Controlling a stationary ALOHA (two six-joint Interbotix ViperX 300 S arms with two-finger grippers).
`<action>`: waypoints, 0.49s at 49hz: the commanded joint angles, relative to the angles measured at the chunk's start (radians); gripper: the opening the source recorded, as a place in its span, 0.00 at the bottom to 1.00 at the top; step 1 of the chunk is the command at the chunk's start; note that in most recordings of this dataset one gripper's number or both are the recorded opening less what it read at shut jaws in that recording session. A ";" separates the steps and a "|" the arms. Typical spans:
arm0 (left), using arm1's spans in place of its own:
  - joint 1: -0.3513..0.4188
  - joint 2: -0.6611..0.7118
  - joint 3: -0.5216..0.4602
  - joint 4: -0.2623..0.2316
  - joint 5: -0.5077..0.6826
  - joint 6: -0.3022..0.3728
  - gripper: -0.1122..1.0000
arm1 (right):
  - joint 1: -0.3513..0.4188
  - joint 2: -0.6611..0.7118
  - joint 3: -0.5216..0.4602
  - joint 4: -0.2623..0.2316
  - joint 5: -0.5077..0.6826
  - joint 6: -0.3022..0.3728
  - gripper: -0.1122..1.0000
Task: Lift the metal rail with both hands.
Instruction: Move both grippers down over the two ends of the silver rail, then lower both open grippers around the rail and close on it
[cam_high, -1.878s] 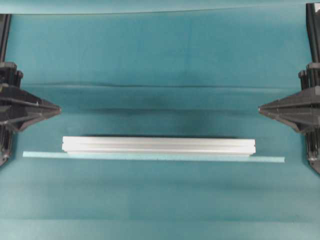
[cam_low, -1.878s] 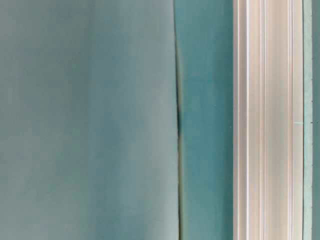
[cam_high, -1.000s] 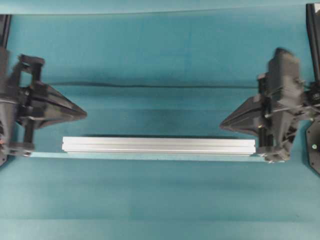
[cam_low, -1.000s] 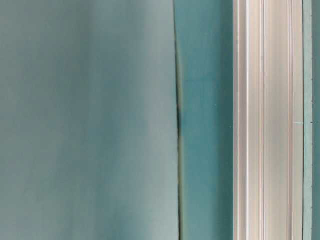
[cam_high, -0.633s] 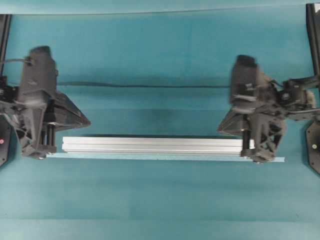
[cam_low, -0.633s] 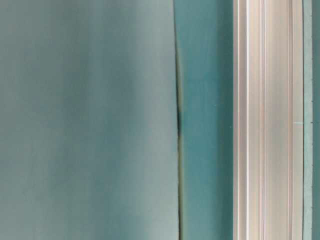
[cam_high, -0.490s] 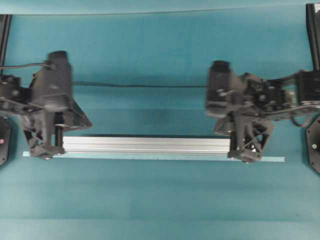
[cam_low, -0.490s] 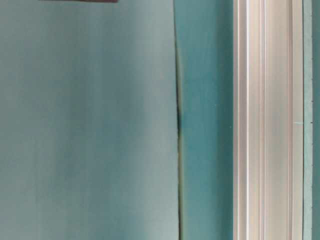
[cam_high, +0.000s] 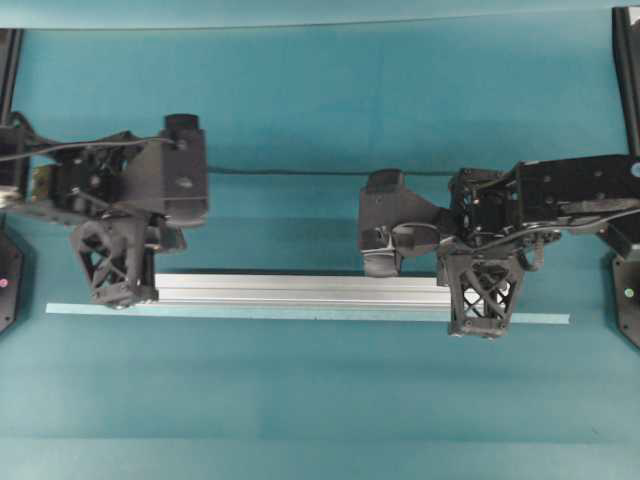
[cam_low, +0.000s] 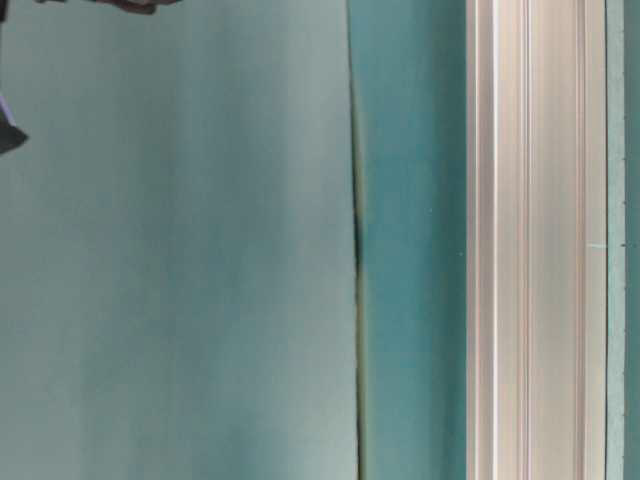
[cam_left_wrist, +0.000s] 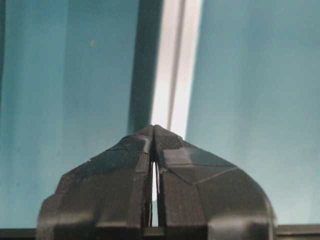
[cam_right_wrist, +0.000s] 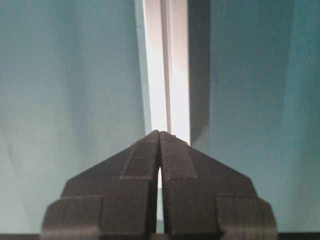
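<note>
The metal rail (cam_high: 300, 289) lies flat on the teal cloth, a long silver grooved bar running left to right. It also fills the right side of the table-level view as the rail (cam_low: 535, 240). My left gripper (cam_high: 120, 290) hangs over the rail's left end, shut with nothing in it. My right gripper (cam_high: 480, 320) hangs over the right end, also shut and empty. In the left wrist view the gripper (cam_left_wrist: 152, 128) has its tips together over the rail (cam_left_wrist: 175, 60), which runs away lengthwise. The right wrist view shows the same: the shut gripper (cam_right_wrist: 159, 133) above the rail (cam_right_wrist: 167, 65).
A thin pale teal strip (cam_high: 300, 315) lies against the rail's near side and sticks out past both ends. A fold in the cloth (cam_high: 300, 172) runs across behind the rail. The arm bases (cam_high: 625, 290) stand at the left and right edges.
Both arms have swung in from the table's sides and turned their fingers down over the rail's two ends. Both grippers stayed shut. The rail has not moved.
</note>
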 joint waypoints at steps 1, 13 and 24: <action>-0.002 0.011 -0.029 0.003 0.020 0.014 0.08 | -0.012 0.006 0.002 -0.002 -0.012 -0.015 0.10; -0.005 0.023 -0.029 0.003 0.014 0.031 0.08 | -0.017 0.006 0.011 -0.002 -0.075 -0.034 0.10; -0.017 0.025 -0.009 0.003 -0.017 0.077 0.09 | -0.018 0.006 0.035 -0.002 -0.141 -0.038 0.16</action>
